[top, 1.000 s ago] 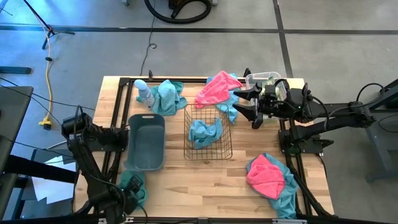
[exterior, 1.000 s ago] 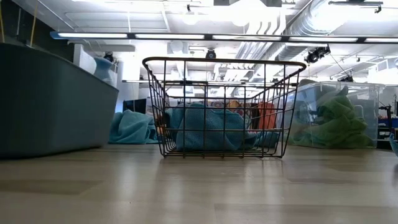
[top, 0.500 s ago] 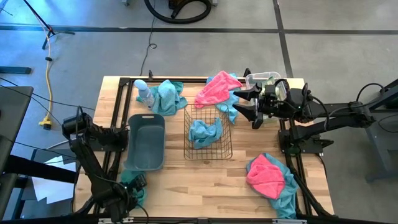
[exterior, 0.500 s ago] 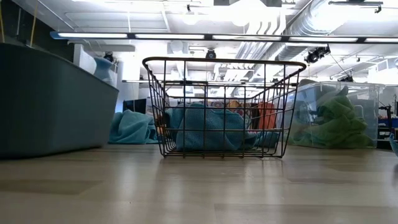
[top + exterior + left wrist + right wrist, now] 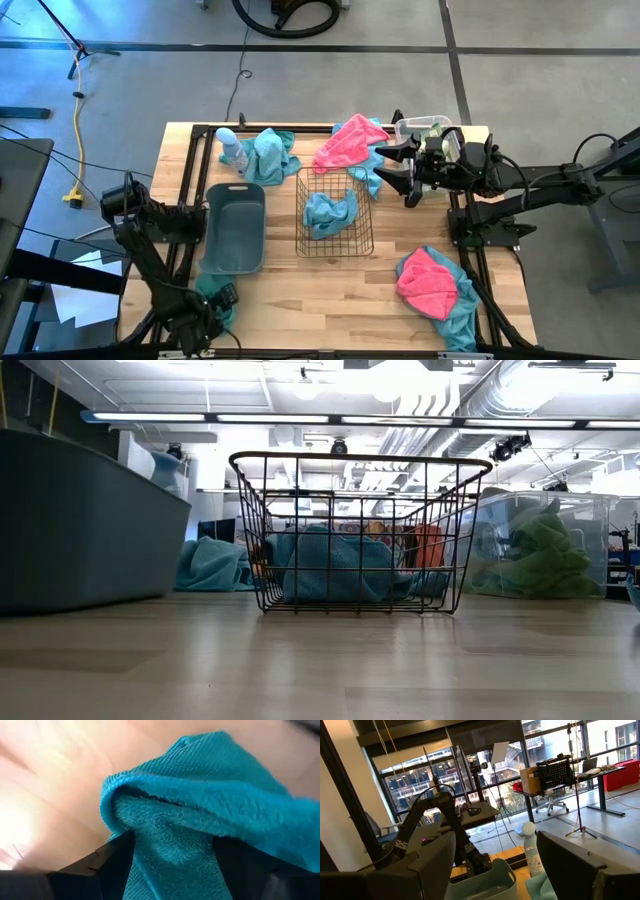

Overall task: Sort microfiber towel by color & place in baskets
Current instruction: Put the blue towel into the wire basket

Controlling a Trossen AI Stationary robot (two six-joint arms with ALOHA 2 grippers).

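The left gripper [image 5: 212, 303] sits low at the bottom left of the high view, right on a teal towel [image 5: 216, 296] bunched at the near corner of the worktop [image 5: 300, 290], just below the grey tub [image 5: 233, 228]. In the left wrist view its jaws stand apart with a fold of that teal towel [image 5: 200, 835] lying between them, not yet pinched. The step in hand looks like the pick of this towel.

To do it well, the jaws should press down into the thick of the fold before closing, so they catch several layers and not a loose edge. Then lift straight up until the cloth hangs free of the tub's rim, since a trailing corner could snag there.

The wire basket [image 5: 335, 212] in the middle of the frame already holds 1 teal towel [image 5: 330, 212], so that looks like the right home for this one. The carry must clear the tub on the way.

The right gripper [image 5: 403, 168] hovers at the upper right, jaws apart and empty, beside the clear bin [image 5: 418, 128]. The low view shows a green towel [image 5: 545, 555] in that bin. Pink and teal towels lie in 2 heaps: 1 at the upper middle [image 5: 350, 145] and 1 at the lower right [image 5: 430, 283]. Another teal towel [image 5: 268, 152] lies by the bottle [image 5: 232, 150] at the upper left.
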